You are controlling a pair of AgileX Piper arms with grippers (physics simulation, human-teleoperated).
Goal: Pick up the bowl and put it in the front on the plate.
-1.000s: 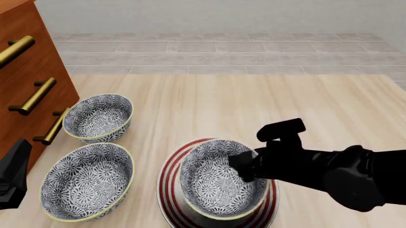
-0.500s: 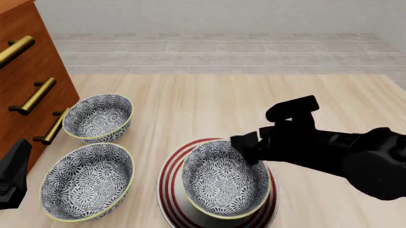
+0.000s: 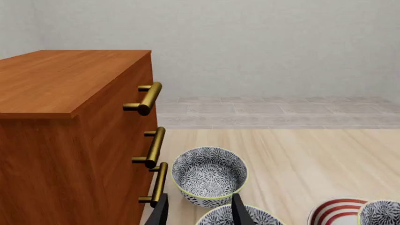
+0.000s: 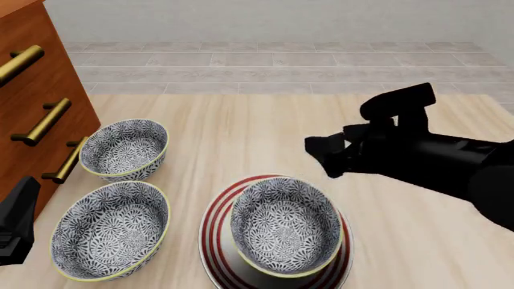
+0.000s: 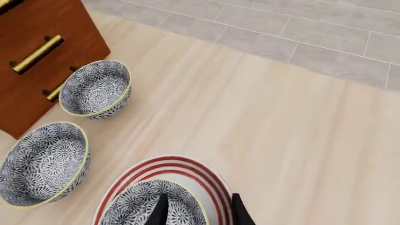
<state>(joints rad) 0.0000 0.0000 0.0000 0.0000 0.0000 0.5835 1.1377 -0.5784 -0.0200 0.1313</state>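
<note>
The bowl (image 4: 285, 232) sits upright on the red-ringed plate (image 4: 212, 238) at the table's front, with nothing gripping it. My right gripper (image 4: 328, 154) hangs open above and behind the bowl, apart from it. In the right wrist view its fingertips (image 5: 160, 210) frame the bowl (image 5: 145, 206) and the plate (image 5: 170, 164) below. The left gripper (image 3: 200, 213) is open and empty; in the front view only part of it (image 4: 18, 220) shows at the left edge.
Two look-alike bowls stand at the left, one nearer (image 4: 110, 230) and one farther (image 4: 124, 147). A wooden drawer cabinet (image 4: 36, 102) with brass handles stands close beside them. Grey floor tiles lie beyond the table's far edge (image 4: 281, 93).
The right gripper has lifted off the bowl's rim and drawn up and back to the right. The bowl stays on the plate. The left arm has not moved.
</note>
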